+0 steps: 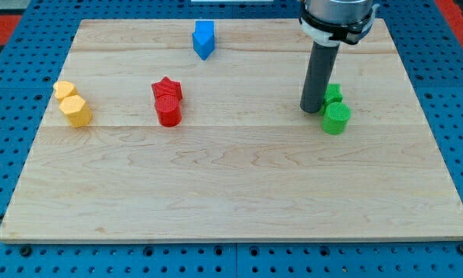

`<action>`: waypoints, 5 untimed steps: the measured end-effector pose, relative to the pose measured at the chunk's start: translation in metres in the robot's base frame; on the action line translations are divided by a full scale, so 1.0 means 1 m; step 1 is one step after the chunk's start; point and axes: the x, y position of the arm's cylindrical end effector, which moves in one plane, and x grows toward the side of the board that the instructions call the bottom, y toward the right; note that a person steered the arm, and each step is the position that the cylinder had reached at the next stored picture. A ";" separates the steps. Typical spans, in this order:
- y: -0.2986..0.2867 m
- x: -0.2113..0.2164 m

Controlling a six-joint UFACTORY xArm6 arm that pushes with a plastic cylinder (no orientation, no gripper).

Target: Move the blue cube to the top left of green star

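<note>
The blue cube (204, 38) sits near the view's top, left of centre, on the wooden board (231, 193). The green star (332, 94) lies at the view's right, partly hidden behind my rod. A green cylinder (336, 118) touches it just below. My tip (311, 109) rests on the board right at the left side of the green star, far to the right of and below the blue cube.
A red star (168, 89) with a red cylinder (169, 112) below it sits left of centre. Two yellow blocks, an upper yellow block (64, 90) and a lower yellow block (76, 110), lie at the view's left. A blue pegboard surrounds the board.
</note>
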 end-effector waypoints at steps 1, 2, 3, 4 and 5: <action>0.018 0.000; -0.027 -0.007; -0.085 -0.052; -0.152 -0.079; -0.227 -0.091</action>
